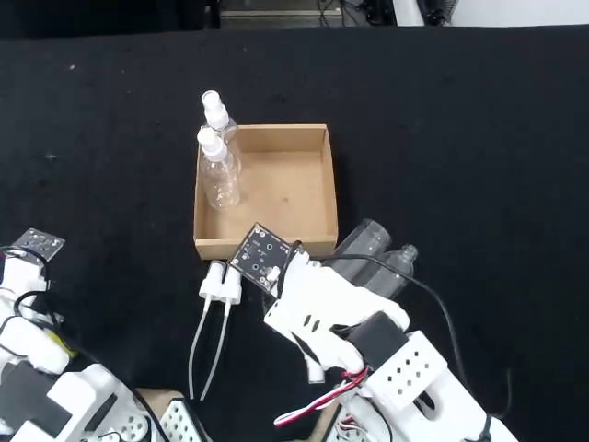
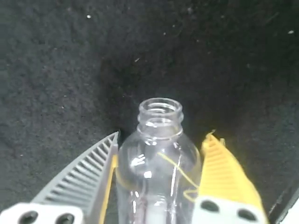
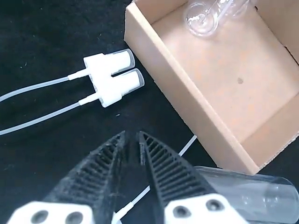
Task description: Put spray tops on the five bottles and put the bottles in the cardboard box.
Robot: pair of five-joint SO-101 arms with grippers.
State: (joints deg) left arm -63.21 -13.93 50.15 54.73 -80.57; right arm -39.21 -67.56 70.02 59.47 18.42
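Bottles of clear plastic with white spray tops (image 1: 219, 170), two of them, stand in the upper-left corner of the brown cardboard box (image 1: 285, 193). The left claw (image 2: 163, 136) is closing on an uncapped clear bottle (image 2: 159, 163). The right claw (image 3: 132, 135), nearly closed, sits near three loose white spray tops (image 3: 112, 77).

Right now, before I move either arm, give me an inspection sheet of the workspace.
Surface: black cloth table.
Job's things: cardboard box holding two capped bottles; three loose spray tops in front of it; two uncapped bottles lying beside it.
Clutter: nothing seen.
Grippers: left gripper closing on an uncapped bottle; right gripper nearly closed, empty, near the spray tops.
Cables: red and white wires on the right arm; black cable beside it.
Surroundings: cables past the table's far edge.
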